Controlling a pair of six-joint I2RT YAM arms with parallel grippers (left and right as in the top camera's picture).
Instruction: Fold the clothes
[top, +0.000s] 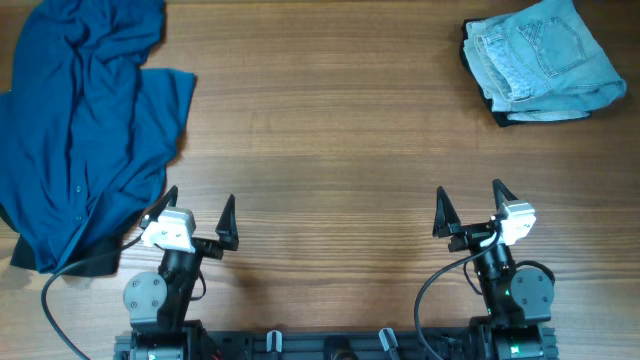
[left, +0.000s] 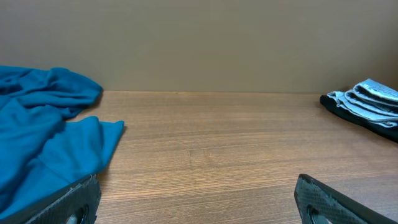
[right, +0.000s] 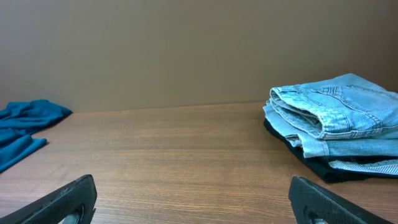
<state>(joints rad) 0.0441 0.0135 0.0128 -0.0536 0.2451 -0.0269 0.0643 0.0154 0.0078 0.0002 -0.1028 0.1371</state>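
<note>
A large dark teal-blue shirt (top: 85, 120) lies crumpled at the table's left, small buttons showing; it also shows in the left wrist view (left: 43, 137) and the right wrist view (right: 22, 124). Folded pale-blue jeans (top: 540, 55) sit on a folded black garment (top: 500, 110) at the back right, also in the left wrist view (left: 370, 102) and the right wrist view (right: 339, 121). My left gripper (top: 198, 215) is open and empty, just right of the shirt's near edge. My right gripper (top: 470, 205) is open and empty at the front right. No white tee is in view.
The wooden table (top: 330, 130) spans the view. A black cable (top: 60, 275) runs from the left arm base beside the shirt's near corner. A plain brown wall (left: 199, 43) stands behind the table's far edge.
</note>
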